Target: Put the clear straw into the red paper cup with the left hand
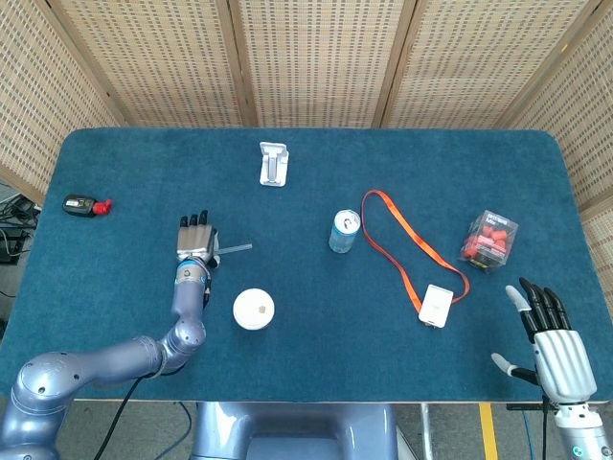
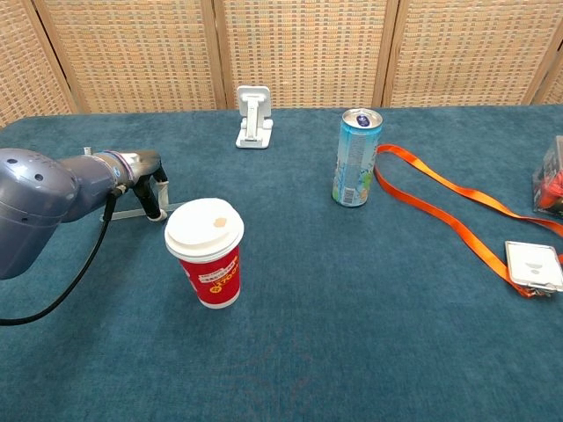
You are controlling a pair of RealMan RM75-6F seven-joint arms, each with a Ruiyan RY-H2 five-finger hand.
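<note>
The left hand [image 1: 195,241] lies low on the blue bench [image 1: 316,374], left of centre in the head view, palm down with its fingers [image 1: 194,221] pointing toward the top of the frame. The clear straw [image 1: 233,249] sticks out from the hand's right side, flat along the cloth; one end sits under or within the hand. Whether the fingers are actually clamped on it or merely resting over it cannot be told. In the chest view the same hand [image 2: 145,180] shows at the left edge, fingers bent down to the bench surface, with the straw [image 2: 132,214] visible as a pale line beneath them.

The red paper cup [image 1: 254,310] stands upright just below and right of the hand, near but apart from it, its white lid on; the chest view shows its red wall and printed label [image 2: 212,274].

The right hand [image 1: 554,347] sits at the lower right corner of the head view, fingers spread and straight, grasping nothing.

Elsewhere on the bench: a white phone stand [image 1: 273,163] at upper centre, a drink can [image 1: 344,232] upright in the middle, an orange lanyard [image 1: 407,251] looping down to a white card [image 1: 436,306], a clear box of red pieces [image 1: 489,241] at right, and a small black and red object [image 1: 84,205] at far left.
</note>
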